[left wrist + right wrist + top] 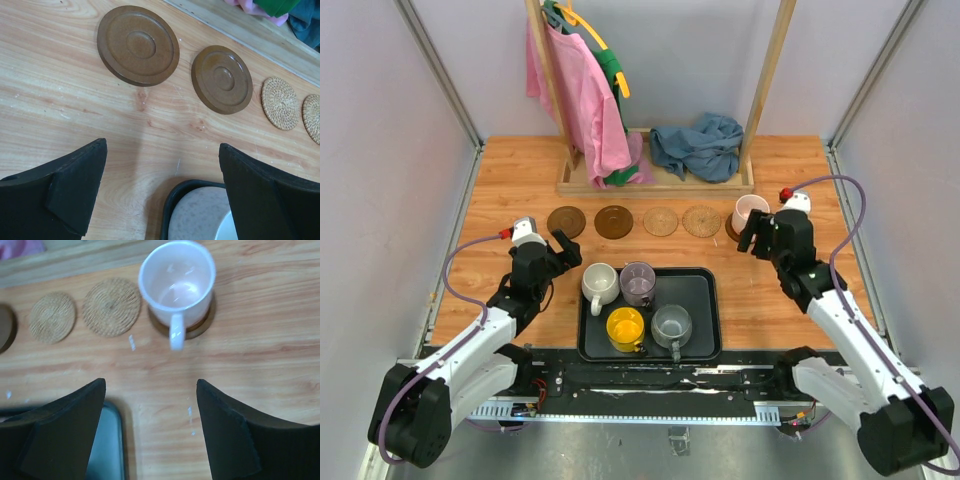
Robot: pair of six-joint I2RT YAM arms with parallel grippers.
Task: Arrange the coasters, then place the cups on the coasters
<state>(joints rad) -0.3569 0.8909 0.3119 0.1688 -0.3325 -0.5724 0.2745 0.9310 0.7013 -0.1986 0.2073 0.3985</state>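
Behind the coasters (pixel 661 220), a clothes rack (pixel 660 185) crowds the counter (pixel 510 190); left gripper (pixel 563 247) and right gripper (pixel 753 236) gape wide, empty.

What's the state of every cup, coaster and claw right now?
pink cup: upright, on dark coaster
cream cup: upright, in tray
purple cup: upright, in tray
yellow cup: upright, in tray
grey cup: upright, in tray
brown coasters: two, bare
tan coasters: two, bare
left claw: open, empty
right claw: open, empty
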